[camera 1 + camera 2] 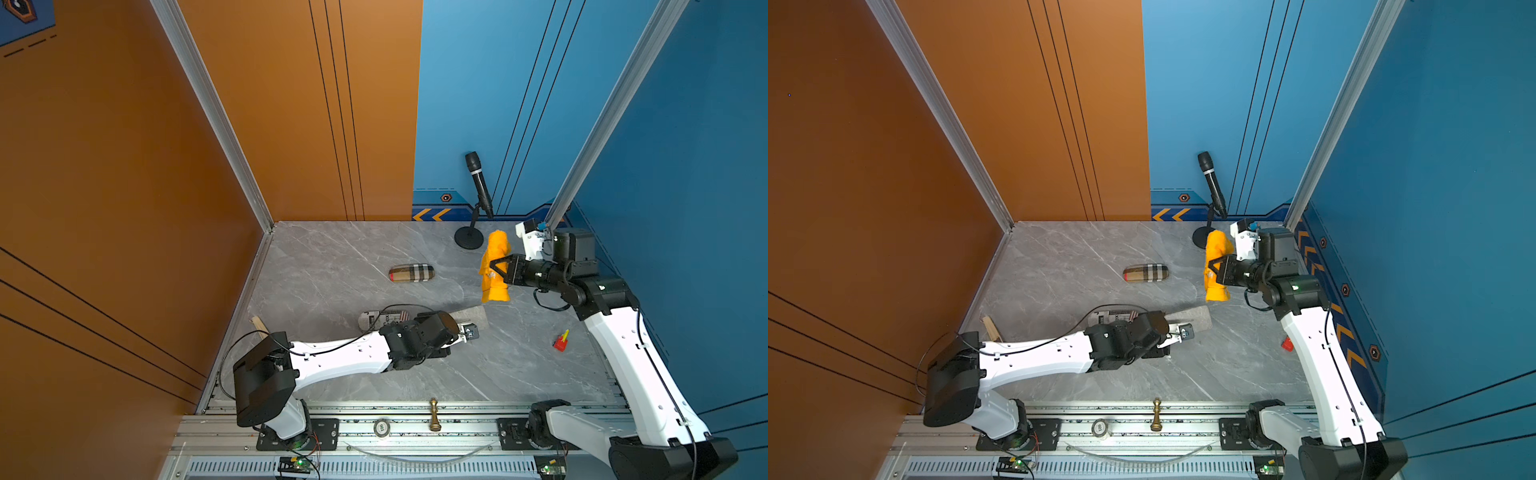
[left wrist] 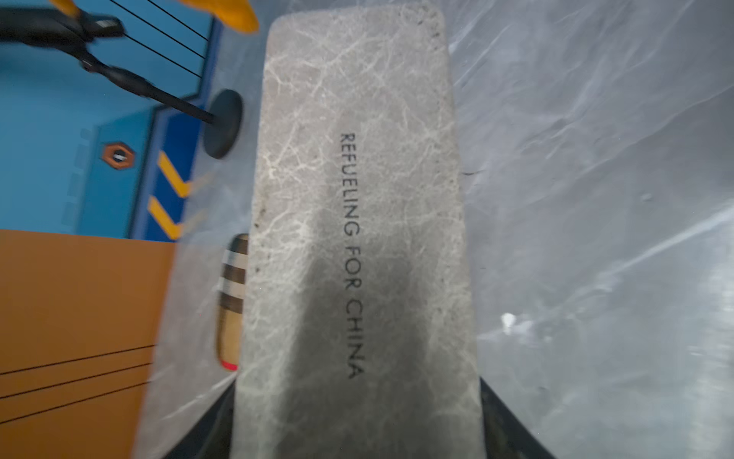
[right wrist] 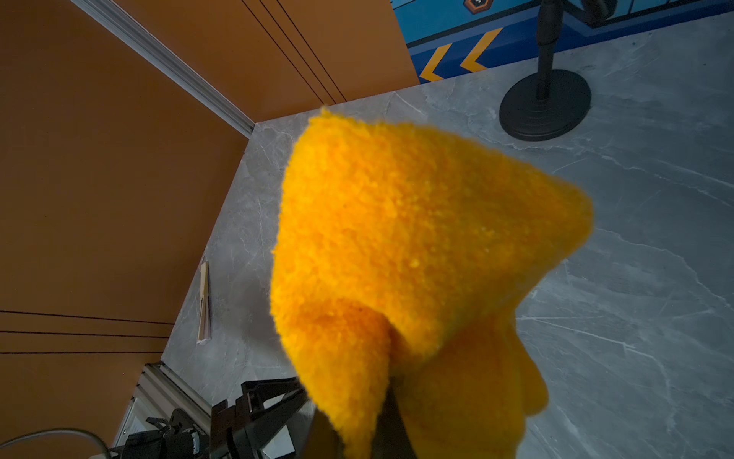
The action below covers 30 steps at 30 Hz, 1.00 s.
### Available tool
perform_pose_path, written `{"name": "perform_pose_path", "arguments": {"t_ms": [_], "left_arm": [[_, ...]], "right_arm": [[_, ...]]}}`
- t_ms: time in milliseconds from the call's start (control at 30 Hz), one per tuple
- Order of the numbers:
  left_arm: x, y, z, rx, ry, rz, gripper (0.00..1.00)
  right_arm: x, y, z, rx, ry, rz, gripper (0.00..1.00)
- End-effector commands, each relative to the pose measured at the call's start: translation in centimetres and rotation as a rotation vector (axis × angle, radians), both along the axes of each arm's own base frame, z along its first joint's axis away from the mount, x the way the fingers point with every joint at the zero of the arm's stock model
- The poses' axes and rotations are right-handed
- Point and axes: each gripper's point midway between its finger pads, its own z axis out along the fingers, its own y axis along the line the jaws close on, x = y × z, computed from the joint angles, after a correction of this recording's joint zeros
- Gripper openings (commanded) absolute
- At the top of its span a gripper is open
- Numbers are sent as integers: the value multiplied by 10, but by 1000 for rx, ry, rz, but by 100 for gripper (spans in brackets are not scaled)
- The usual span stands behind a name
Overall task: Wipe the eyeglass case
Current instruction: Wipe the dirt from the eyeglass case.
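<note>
Left wrist view is showing the left gripper (image 2: 357,445) clamping a grey eyeglass case (image 2: 357,179) — right gripper (image 1: 497,269) pinching a yellow cloth (image 1: 496,245) near the far-right corner of the bench (image 1: 353,249).

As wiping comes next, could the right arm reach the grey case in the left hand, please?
Probably yes: the right hand, shut on the yellow cloth, hovers close to the grey case in the left hand, with only bare table between them.
</note>
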Motion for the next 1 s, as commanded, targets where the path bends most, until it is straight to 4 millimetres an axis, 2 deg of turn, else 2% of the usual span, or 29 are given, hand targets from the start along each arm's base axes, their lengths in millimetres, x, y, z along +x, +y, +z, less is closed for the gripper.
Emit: {"name": "perform_pose_path", "arguments": {"t_ms": [0,133,200,233,300,433,500,567,667,867,933,967], "left_arm": [[25,10,34,44,-294,96,25],[24,8,43,44,-365,80,25],[28,9,42,63,-374,77,25],[32,12,43,68,-382,85,25],[34,13,49,60,-404,91,25],[35,17,59,24,-428,101,25],[36,19,60,22,-431,105,25],[33,19,61,17,-433,94,25],[31,14,65,-1,-441,75,25],[33,8,69,10,-481,68,25],[35,12,68,10,-481,83,25],[37,15,68,3,-478,95,25]], "right_arm": [[-3,24,-2,-48,15,60,0],[-7,72,-23,-27,75,181,0],[-12,85,-43,-35,128,228,0],[-14,84,-53,-46,147,229,0],[-15,74,-74,-64,176,201,0],[-12,26,-120,-19,311,91,0],[-13,8,-127,14,335,46,0],[-15,5,-126,-2,328,53,0],[-16,29,-119,-14,317,123,0],[-23,105,-111,-2,341,329,0],[-27,118,-113,8,360,373,0],[-27,117,-117,-1,370,379,0]]}}
